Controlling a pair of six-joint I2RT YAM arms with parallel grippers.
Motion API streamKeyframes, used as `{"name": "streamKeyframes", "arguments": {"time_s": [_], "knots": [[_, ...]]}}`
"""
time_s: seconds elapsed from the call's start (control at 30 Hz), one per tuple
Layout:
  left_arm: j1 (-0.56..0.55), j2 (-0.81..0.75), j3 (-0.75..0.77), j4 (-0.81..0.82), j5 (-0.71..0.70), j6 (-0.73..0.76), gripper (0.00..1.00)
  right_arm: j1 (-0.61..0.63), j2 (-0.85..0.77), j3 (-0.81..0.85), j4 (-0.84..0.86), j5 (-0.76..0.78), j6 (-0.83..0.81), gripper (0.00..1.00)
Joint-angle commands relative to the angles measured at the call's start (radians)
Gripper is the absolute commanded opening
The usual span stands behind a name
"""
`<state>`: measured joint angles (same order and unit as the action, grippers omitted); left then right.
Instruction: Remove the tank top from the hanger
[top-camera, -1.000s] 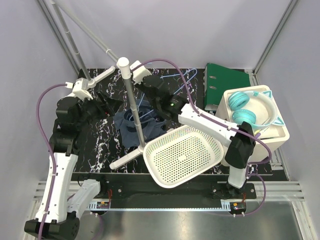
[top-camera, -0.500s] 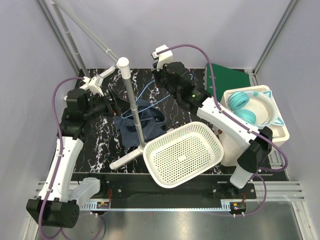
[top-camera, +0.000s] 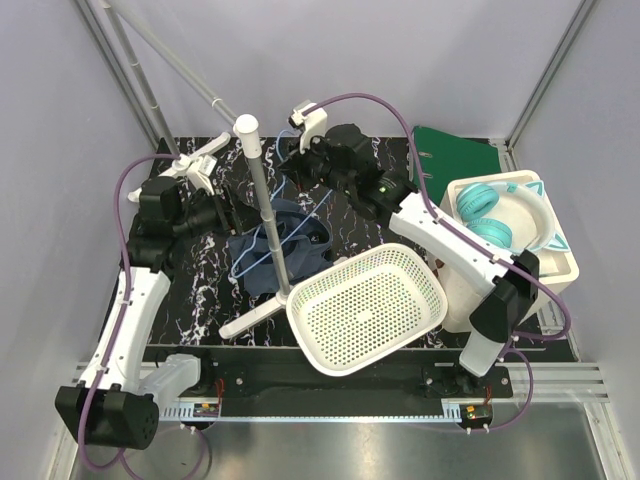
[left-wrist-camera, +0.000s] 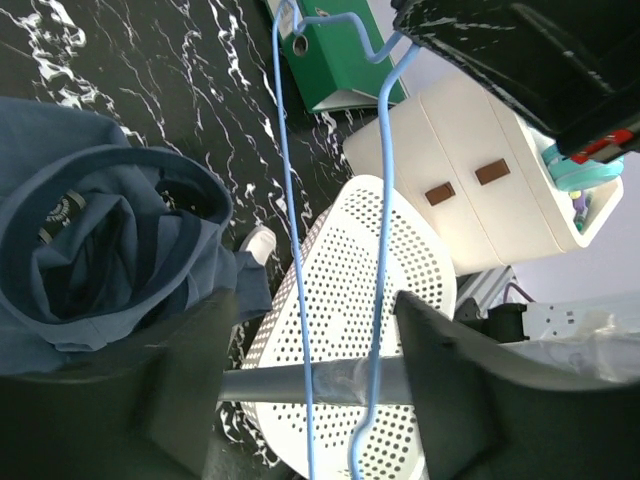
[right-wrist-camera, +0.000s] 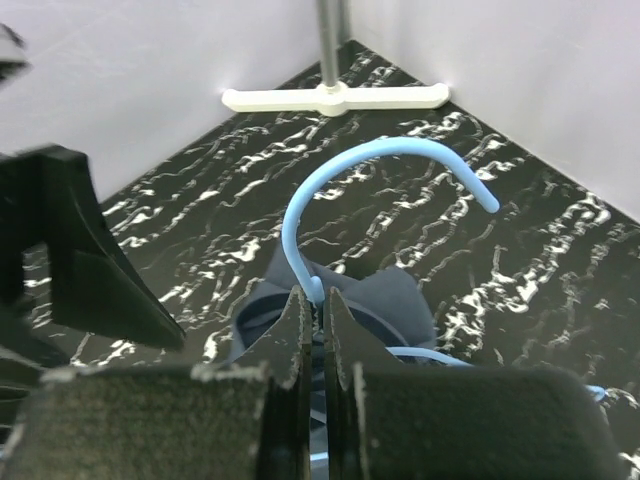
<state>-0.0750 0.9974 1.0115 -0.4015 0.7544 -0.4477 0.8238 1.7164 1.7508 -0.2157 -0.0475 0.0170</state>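
The dark navy tank top lies crumpled on the black marbled table, beside the foot of the stand pole. My right gripper hangs above its far edge, shut on the neck of the light-blue wire hanger. In the right wrist view the jaws pinch the wire just under the hook. In the left wrist view the hanger's wires run bare, with the tank top on the table to their left. My left gripper is open, and the wires and the pole show between its fingers.
The grey stand pole rises between the two grippers, its white foot on the table. A white perforated basket sits tilted at the front. A green binder and a white box with teal headphones are at the right.
My right arm shifted a little and turned, swinging the hanger with it. The left arm reached in toward the wires, and its jaws narrowed a little.
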Motion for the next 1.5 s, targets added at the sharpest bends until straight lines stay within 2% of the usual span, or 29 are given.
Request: {"name": "streamKeyframes", "arguments": {"time_s": [0.0, 0.1, 0.13, 0.2, 0.23, 0.27, 0.3, 0.37, 0.4, 0.47, 0.57, 0.7, 0.8, 0.9, 0.93, 1.0, 1.07, 1.17, 1.2, 1.23, 1.3, 1.47], "knots": [[-0.002, -0.002, -0.007, 0.053, 0.072, 0.004, 0.6, 0.014, 0.023, 0.073, 0.01, -0.087, 0.043, 0.0], [0.0, 0.0, -0.005, 0.064, 0.092, -0.005, 0.48, 0.017, 0.037, 0.087, 0.009, -0.109, 0.06, 0.0], [-0.002, 0.0, -0.004, 0.066, 0.089, -0.005, 0.31, 0.017, 0.04, 0.091, 0.01, -0.114, 0.06, 0.0], [0.0, -0.003, -0.005, 0.061, 0.06, -0.006, 0.09, 0.018, 0.04, 0.095, 0.009, -0.114, 0.075, 0.0], [0.001, -0.006, 0.001, 0.037, 0.034, -0.006, 0.0, 0.018, 0.037, 0.095, 0.006, -0.103, 0.083, 0.04], [0.001, -0.023, 0.004, 0.027, -0.04, -0.012, 0.0, 0.018, 0.035, 0.095, -0.002, -0.094, 0.098, 0.13], [0.001, -0.038, 0.006, 0.015, -0.096, -0.022, 0.0, 0.018, 0.032, 0.095, -0.01, -0.081, 0.104, 0.32], [0.009, -0.078, 0.003, -0.02, -0.273, -0.066, 0.0, 0.017, 0.022, 0.098, -0.042, -0.016, 0.127, 0.47], [0.012, -0.133, -0.004, -0.02, -0.323, -0.086, 0.0, 0.017, 0.015, 0.098, -0.056, 0.012, 0.135, 0.64], [0.03, -0.186, -0.014, -0.026, -0.439, -0.135, 0.0, 0.015, -0.011, 0.09, -0.08, 0.115, 0.15, 0.83], [0.055, -0.241, 0.005, -0.045, -0.525, -0.157, 0.0, 0.0, -0.064, 0.056, -0.125, 0.227, 0.179, 0.98], [0.073, -0.263, 0.058, -0.053, -0.601, -0.158, 0.0, -0.043, -0.158, -0.026, -0.123, 0.25, 0.216, 1.0], [0.147, -0.235, 0.168, -0.1, -0.653, -0.114, 0.0, -0.06, -0.224, -0.077, -0.125, 0.251, 0.202, 0.99], [0.251, -0.158, 0.301, -0.149, -0.612, -0.079, 0.0, -0.061, -0.267, -0.12, -0.122, 0.255, 0.175, 1.0], [0.323, -0.137, 0.34, -0.132, -0.578, -0.086, 0.0, -0.063, -0.276, -0.14, -0.119, 0.256, 0.17, 1.0], [0.404, -0.077, 0.361, -0.087, -0.398, -0.114, 0.0, -0.061, -0.302, -0.158, -0.11, 0.255, 0.158, 1.0], [0.51, -0.045, 0.357, 0.047, -0.212, -0.193, 0.0, -0.061, -0.314, -0.186, -0.094, 0.248, 0.143, 1.0], [0.607, 0.027, 0.326, 0.275, -0.026, -0.327, 0.0, -0.061, -0.333, -0.214, -0.086, 0.229, 0.126, 1.0], [0.635, 0.058, 0.308, 0.47, 0.023, -0.376, 0.0, -0.063, -0.343, -0.229, -0.086, 0.222, 0.126, 1.0], [0.638, 0.081, 0.293, 0.543, 0.084, -0.452, 0.0, -0.061, -0.348, -0.238, -0.083, 0.219, 0.123, 1.0], [0.639, 0.14, 0.303, 0.653, 0.117, -0.482, 0.0, -0.063, -0.359, -0.26, -0.073, 0.206, 0.116, 1.0], [0.638, 0.251, 0.426, 0.578, 0.143, -0.459, 0.0, -0.061, -0.365, -0.287, -0.056, 0.186, 0.11, 1.0]]}}
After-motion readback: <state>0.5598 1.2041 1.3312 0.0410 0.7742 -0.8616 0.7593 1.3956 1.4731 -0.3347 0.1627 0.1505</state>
